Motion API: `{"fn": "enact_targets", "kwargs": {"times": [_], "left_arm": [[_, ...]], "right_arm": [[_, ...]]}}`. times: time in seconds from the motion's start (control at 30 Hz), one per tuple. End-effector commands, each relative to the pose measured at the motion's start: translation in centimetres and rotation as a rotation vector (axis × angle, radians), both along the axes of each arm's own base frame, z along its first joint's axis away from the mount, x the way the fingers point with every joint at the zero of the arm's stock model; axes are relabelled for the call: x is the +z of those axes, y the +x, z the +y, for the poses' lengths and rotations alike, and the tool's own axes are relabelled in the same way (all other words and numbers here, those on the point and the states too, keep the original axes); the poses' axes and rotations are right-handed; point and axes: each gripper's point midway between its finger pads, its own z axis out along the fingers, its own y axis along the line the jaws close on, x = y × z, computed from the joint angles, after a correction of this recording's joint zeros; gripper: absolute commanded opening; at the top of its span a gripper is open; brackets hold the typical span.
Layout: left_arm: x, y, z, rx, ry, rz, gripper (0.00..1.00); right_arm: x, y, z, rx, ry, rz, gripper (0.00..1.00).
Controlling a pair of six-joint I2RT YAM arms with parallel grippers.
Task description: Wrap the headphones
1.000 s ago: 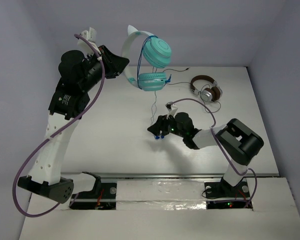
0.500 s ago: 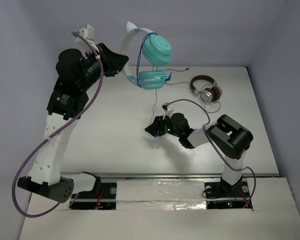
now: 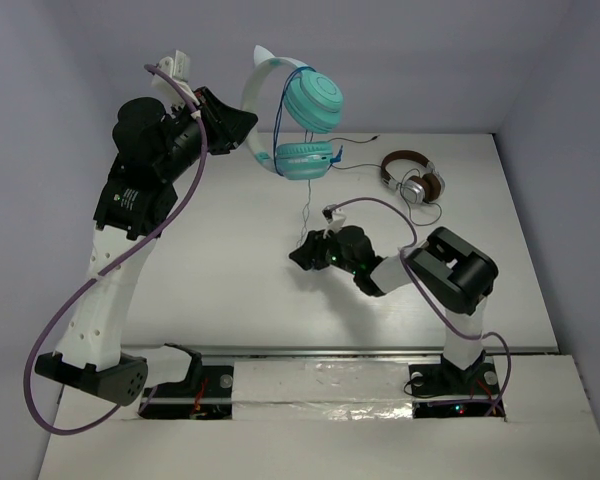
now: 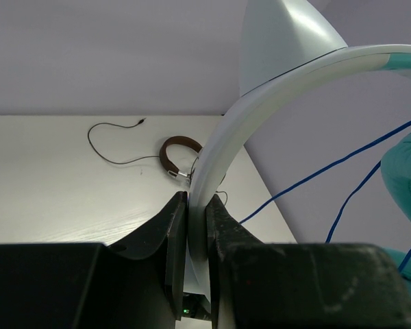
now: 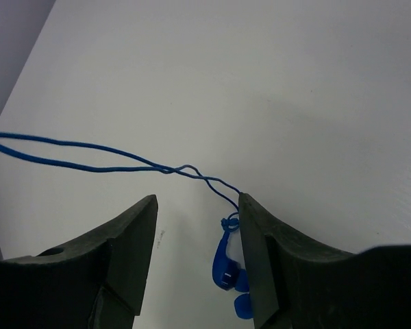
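The teal headphones (image 3: 313, 100) hang in the air above the far side of the table, and my left gripper (image 3: 242, 128) is shut on their white headband (image 4: 260, 116). In the left wrist view the band is pinched between the two jaws of the left gripper (image 4: 197, 205), and a teal cup (image 4: 405, 171) shows at the right edge. The thin blue cable (image 3: 306, 205) drops from the cups to my right gripper (image 3: 302, 256), which is low over the table. The right gripper (image 5: 197, 205) is open. The cable (image 5: 89, 146) runs in between its jaws, and the blue plug (image 5: 226, 264) lies against the inner face of the right finger, unpinched.
Smaller brown-and-silver headphones (image 3: 412, 178) with a black cable (image 4: 113, 140) lie at the far right of the white table (image 3: 230, 260). Grey walls close in the back and both sides.
My right gripper and forearm have slid a little to the left along the table, staying at the cable's end. The left arm with the headphones has hardly moved.
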Motion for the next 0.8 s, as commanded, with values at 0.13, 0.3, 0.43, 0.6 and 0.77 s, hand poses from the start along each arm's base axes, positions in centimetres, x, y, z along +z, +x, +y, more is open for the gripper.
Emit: {"fn": "enact_targets", "kwargs": {"times": [0.13, 0.3, 0.43, 0.6, 0.77], "left_arm": [[5.1, -1.1, 0.6, 0.011, -0.069, -0.135, 0.00], [5.1, -0.8, 0.4, 0.006, -0.068, -0.134, 0.00], [5.0, -1.0, 0.2, -0.011, -0.070, -0.132, 0.00], [5.3, -1.4, 0.2, -0.017, -0.072, -0.139, 0.00], [5.8, -1.9, 0.3, -0.023, -0.075, -0.149, 0.00]], "right_arm": [[4.1, 0.1, -0.3, -0.026, 0.035, -0.105, 0.47], [5.5, -2.1, -1.2, -0.024, 0.065, -0.097, 0.48], [4.8, -1.8, -1.8, -0.055, 0.027, -0.077, 0.59], [3.9, -1.0, -0.8, -0.037, -0.004, -0.073, 0.65], [3.6, 0.3, -0.5, -0.069, -0.028, -0.080, 0.65]]}}
